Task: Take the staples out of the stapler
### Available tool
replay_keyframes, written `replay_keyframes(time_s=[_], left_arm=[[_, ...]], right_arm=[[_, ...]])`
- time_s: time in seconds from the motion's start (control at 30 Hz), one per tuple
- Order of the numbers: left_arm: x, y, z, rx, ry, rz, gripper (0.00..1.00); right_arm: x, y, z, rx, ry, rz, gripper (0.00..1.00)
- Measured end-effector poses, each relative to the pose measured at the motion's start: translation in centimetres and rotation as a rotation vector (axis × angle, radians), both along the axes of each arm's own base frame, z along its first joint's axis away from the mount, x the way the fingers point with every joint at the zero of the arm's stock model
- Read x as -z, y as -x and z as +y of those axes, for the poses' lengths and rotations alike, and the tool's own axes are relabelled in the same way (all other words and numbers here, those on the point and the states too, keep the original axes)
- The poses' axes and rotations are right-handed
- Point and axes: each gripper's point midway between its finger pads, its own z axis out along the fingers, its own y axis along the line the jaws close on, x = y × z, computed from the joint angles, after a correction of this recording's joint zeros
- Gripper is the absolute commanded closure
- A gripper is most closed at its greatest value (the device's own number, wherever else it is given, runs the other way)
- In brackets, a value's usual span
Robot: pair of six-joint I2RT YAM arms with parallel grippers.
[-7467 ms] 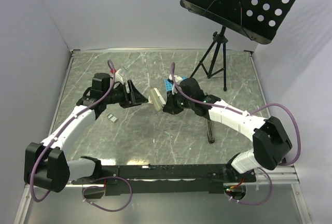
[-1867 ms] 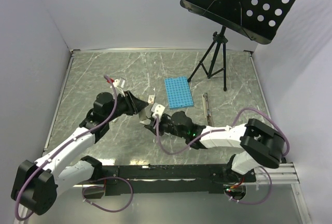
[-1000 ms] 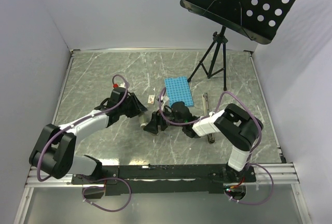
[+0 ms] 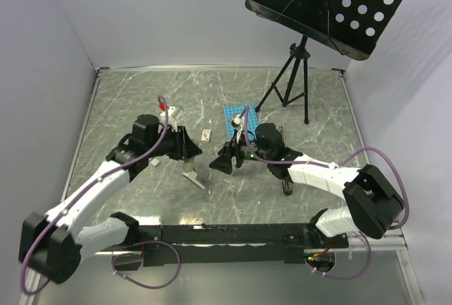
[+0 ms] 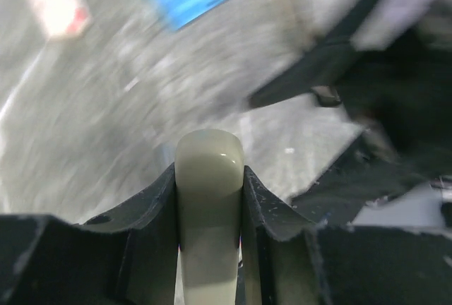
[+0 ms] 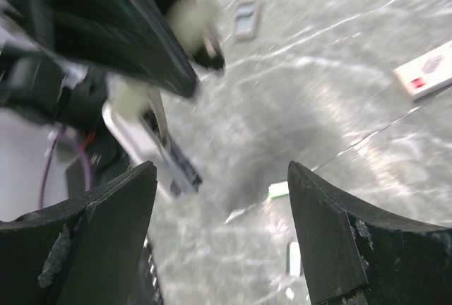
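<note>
The stapler [image 4: 197, 177], which I take to be the cream-and-silver piece and not the slim black bar [image 4: 286, 188] lying apart behind the right gripper [image 4: 222, 165], is pinched at its rounded cream end by the left gripper [image 5: 209, 178]. It hangs out of that gripper's tips, slanting down toward the table [image 4: 127, 93], with its free end just in front of the right gripper. The right wrist view is blurred but shows a dark channel along the stapler, so it appears to be opened up.

The right gripper is spread wide with nothing between its fingers. It faces the stapler from close by without touching it.

One small grey-and-white block lies flat on the table behind the left gripper, on the side away from the right gripper. A few pale bits [image 6: 279, 190] lie under the right gripper, and I cannot tell whether they are staples.

The pictures do not show whether the channel is empty. I judge the task well along but not confirmed as done. What is left is to clear any strip still sitting in the channel, most likely with the free right gripper while the left one holds the body firm.
</note>
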Motion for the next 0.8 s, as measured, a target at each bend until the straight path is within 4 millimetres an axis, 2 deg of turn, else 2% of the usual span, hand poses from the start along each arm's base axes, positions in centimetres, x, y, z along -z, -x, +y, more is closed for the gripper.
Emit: replay_keyframes(time_s=[0.07,0.17,0.27,0.53,0.8], left_arm=[[-3.0,0.6,-0.7,0.077,0.062,-0.126,0.99],[-6.3,1.5,-1.3,0.158,0.133,-0.267,0.99],[-8.3,2.3,-2.2,0.234,0.206,-0.361,0.99],[-8.5,3.8,-3.3,0.319,0.325,-0.375,0.99],[-10.8,4.4,-3.8,0.355,0.412,-0.430,0.99]], right_arm=[[-0.2,1.0,-0.1,-0.053,-0.002,0.008,0.19],[-1.6,2.4,0.1,-0.131,-0.031,0.004,0.18],[-3.8,3.4,0.5,-0.197,-0.091,-0.020,0.18],[-6.0,4.8,1.1,-0.280,-0.177,-0.024,0.18],[-6.5,5.7,2.5,-0.330,-0.196,-0.037,0.21]])
